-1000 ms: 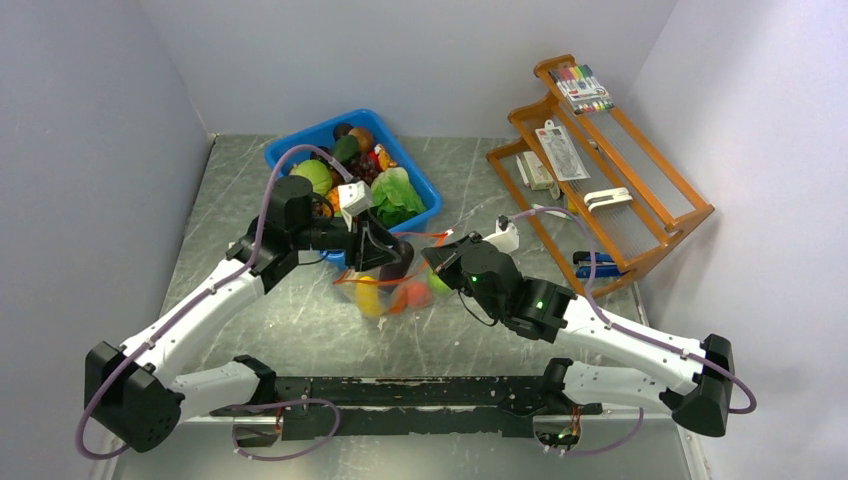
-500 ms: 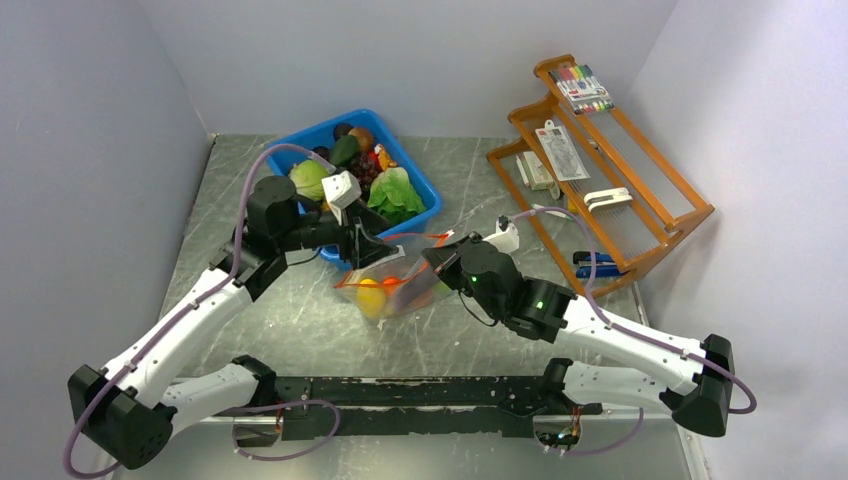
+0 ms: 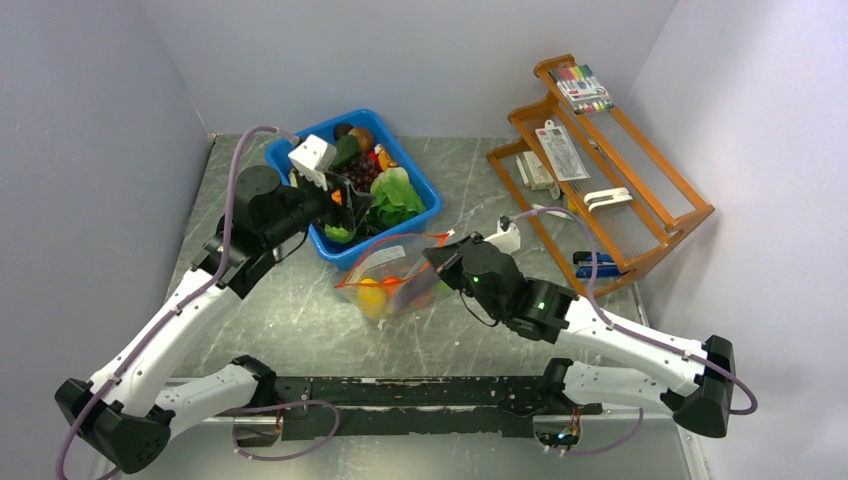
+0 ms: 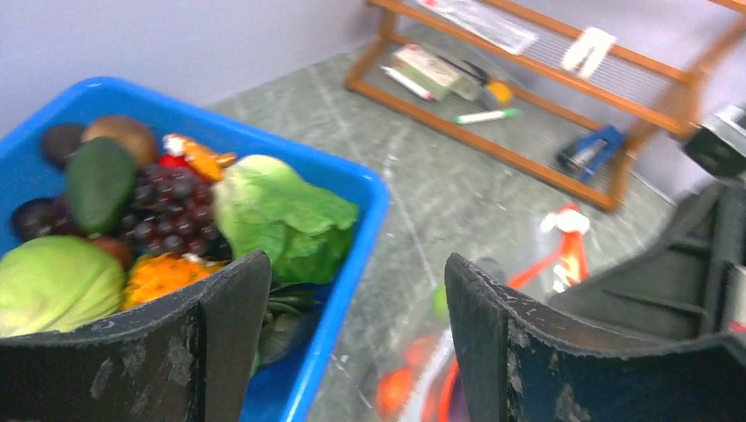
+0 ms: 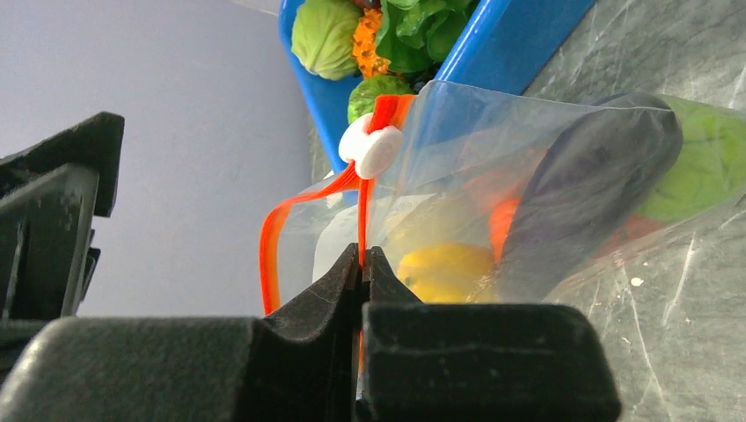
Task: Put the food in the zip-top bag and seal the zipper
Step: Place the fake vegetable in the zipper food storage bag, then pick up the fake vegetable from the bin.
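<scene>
I see right gripper [image 5: 362, 257] pinching zipper [image 5: 362, 215] at bag [image 3: 375, 265] mouth; left gripper [image 4: 356, 268] wide, empty, over bin [image 4: 369, 189] beyond bag (nearer loose food [image 4: 281, 211]).

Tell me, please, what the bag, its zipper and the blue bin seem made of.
Zip-top bag: thin clear plastic film, glossy; food shows through. Zipper: opaque red-orange plastic, seemingly flexible, since it bends. Blue bin: likely rigid moulded plastic, smooth, evenly coloured.

White arms [image 3: 170, 325], black joints [image 3: 258, 192], purple cables [image 3: 262, 129]
</scene>
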Robot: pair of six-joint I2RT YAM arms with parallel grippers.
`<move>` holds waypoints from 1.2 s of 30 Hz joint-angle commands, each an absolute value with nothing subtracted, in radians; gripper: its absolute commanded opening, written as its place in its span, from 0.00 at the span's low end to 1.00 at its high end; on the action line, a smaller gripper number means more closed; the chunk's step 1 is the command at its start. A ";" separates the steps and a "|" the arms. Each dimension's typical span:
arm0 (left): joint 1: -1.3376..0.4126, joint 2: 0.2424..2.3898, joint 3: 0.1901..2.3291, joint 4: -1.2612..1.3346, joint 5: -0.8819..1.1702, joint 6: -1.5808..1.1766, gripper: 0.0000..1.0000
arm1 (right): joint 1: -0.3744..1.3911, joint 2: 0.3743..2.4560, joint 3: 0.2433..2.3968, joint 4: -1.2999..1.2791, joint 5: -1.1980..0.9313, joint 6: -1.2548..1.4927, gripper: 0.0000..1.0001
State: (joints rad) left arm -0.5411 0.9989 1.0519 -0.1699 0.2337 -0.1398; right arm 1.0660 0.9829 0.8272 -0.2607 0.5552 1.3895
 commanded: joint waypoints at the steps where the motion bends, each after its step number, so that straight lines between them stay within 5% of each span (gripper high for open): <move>1: -0.540 1.046 1.129 -0.254 -0.077 -0.174 0.72 | 1.066 0.958 0.828 -0.264 0.592 1.382 0.00; 15: -0.273 1.376 1.332 -0.348 0.052 -0.217 0.74 | 1.066 0.930 0.821 -0.270 0.594 1.375 0.00; 18: -0.237 1.478 1.394 -0.354 0.055 -0.176 0.87 | 1.066 0.932 0.813 -0.260 0.585 1.378 0.00; 23: -0.199 1.619 1.466 -0.346 0.032 -0.121 0.90 | 1.066 0.945 0.833 -0.274 0.578 1.375 0.00; 25: -0.180 1.672 1.496 -0.356 0.028 -0.107 0.99 | 1.066 0.946 0.840 -0.282 0.581 1.373 0.00; 36: -0.118 1.805 1.523 -0.343 0.108 -0.089 1.00 | 1.066 0.926 0.829 -0.294 0.591 1.387 0.00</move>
State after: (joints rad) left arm -0.1246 1.7966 1.4967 -0.3481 0.0460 -0.1081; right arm 1.0660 0.9478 0.8234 -0.2893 0.5652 1.3766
